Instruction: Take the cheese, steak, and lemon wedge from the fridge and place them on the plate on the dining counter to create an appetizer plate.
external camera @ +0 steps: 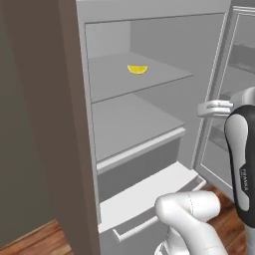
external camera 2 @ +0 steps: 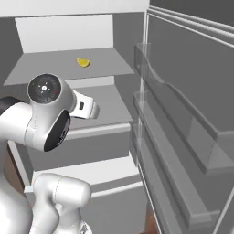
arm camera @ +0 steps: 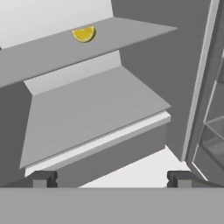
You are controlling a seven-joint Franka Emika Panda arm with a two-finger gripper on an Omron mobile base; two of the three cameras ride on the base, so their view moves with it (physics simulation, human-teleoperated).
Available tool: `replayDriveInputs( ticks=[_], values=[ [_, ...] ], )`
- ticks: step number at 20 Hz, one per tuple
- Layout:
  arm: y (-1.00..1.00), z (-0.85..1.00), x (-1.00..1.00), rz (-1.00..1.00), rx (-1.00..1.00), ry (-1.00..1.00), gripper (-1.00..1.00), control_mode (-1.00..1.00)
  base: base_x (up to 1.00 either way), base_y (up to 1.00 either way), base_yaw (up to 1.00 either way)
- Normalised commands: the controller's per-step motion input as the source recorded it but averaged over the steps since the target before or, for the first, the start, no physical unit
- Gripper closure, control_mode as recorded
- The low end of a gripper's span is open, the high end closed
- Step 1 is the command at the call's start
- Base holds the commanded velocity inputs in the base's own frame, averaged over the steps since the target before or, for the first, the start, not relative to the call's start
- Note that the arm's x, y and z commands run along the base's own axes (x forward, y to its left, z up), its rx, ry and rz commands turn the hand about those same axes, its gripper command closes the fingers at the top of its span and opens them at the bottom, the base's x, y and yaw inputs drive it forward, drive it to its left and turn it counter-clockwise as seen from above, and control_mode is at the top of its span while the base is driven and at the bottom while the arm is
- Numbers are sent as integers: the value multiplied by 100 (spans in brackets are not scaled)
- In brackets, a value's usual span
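The light grey fridge (external camera: 149, 119) stands open in front of me. A pale yellow lemon wedge (external camera: 137, 69) lies alone on its upper shelf, also seen in the right base view (external camera 2: 83, 62) and at the top of the hand view (arm camera: 84, 34). My gripper (external camera: 201, 108) hovers open and holding nothing in front of the fridge opening, level with the lower shelf and well below and short of the wedge. In the hand view its fingertips (arm camera: 43, 178) stand wide apart. The cheese, steak, plate and dining counter are out of view.
The fridge door (external camera 2: 183, 114) is swung open on the right, its clear bins close beside the hand. Below the shelves the bottom drawer (external camera: 144, 199) with a bar handle juts forward. The fridge's grey-brown side (external camera: 60, 149) closes the left. Wooden floor (external camera: 30, 241) lies below.
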Motion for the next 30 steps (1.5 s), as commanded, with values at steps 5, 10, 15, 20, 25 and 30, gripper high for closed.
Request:
replayDriveInputs(
  ticks=[5,10,15,20,25,30],
  values=[
    [0,0,0,0,0,0,-100,100,99,1,20],
    [0,0,0,0,0,0,-100,100,100,1,24],
    [0,0,0,0,0,0,-100,100,91,0,25],
    [0,0,0,0,0,0,-100,100,43,0,18],
    [0,0,0,0,0,0,-100,-100,0,0,6],
    [0,13,15,2,0,0,-100,-100,0,0,0]
  ],
)
